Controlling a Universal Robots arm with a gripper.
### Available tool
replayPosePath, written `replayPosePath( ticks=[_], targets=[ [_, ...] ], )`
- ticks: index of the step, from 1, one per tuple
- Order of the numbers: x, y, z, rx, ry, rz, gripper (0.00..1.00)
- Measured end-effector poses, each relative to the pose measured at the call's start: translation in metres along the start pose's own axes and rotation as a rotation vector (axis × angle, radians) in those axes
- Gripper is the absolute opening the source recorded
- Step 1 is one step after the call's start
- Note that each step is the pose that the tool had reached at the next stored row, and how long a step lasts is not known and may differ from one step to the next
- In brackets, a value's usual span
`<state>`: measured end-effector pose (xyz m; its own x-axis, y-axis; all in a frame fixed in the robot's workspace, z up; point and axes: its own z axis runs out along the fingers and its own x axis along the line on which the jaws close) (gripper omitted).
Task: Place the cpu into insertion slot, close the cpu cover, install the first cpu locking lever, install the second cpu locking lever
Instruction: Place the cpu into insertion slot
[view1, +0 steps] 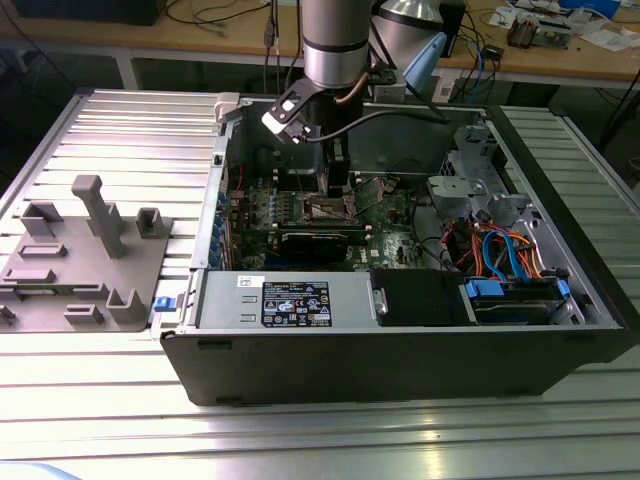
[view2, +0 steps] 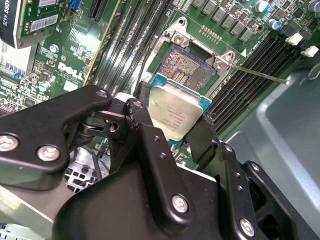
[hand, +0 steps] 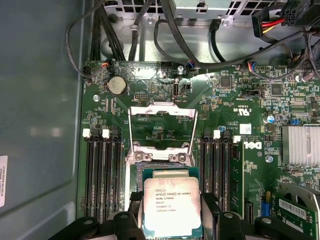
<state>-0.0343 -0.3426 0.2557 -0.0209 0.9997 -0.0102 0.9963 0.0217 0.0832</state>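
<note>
An opened computer case (view1: 400, 360) sits on the ribbed metal table (view1: 130, 120). Step one is in hand: the gripper (view2: 172, 127) clamps the cpu (hand: 172, 200) by its edges over one edge of the insertion slot (view2: 187, 67), with the cpu cover (hand: 162, 110) swung open beyond the slot. Seating it calls for squaring chip to slot

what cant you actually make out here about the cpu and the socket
- Second wrist view: the gripper holds the cpu. Its fingers hide the gripped edges, and the cpu covers part of the insertion slot.
- First wrist view: the picture's edge cuts off the cpu's near side, and the cpu hides most of the slot.
- Exterior view: the arm stands behind the socket area, where details are too small to tell.
</note>
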Motion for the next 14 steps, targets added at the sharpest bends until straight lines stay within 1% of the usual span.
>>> replayPosePath(
  ticks=[14],
  targets=[
    [0.0002,-0.0003,0.0039,0.0,-0.0002,0.003,0.55]
  ],
)
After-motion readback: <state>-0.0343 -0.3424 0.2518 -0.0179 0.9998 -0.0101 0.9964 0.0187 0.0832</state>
